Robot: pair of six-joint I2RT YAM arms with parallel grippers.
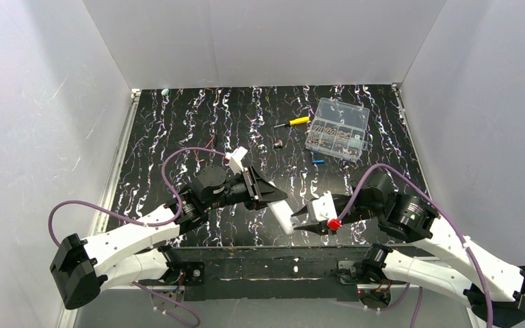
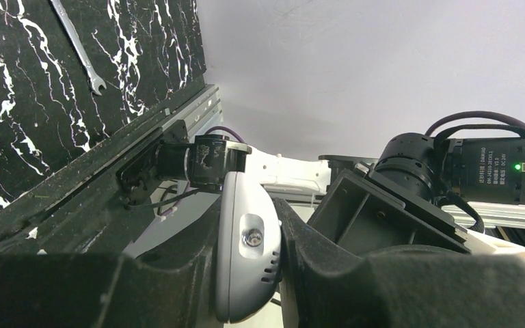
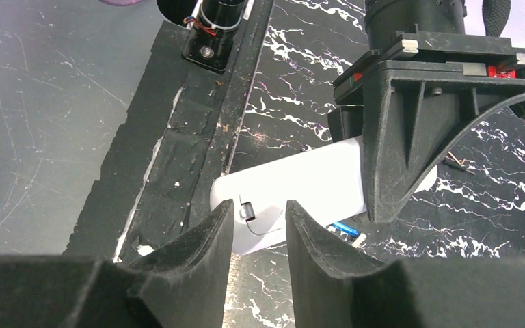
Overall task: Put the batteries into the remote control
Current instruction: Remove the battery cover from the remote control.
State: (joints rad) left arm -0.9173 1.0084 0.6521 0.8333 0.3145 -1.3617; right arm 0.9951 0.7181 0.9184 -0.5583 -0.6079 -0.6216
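Left wrist view shows the left gripper [image 2: 247, 212] clamped on the remote [image 2: 243, 273], which sits between its fingers, while in the right wrist view the right gripper [image 3: 258, 212], jaws parted and holding nothing, has the remote's end just past its fingertips and a battery [image 3: 344, 229] slightly farther out.
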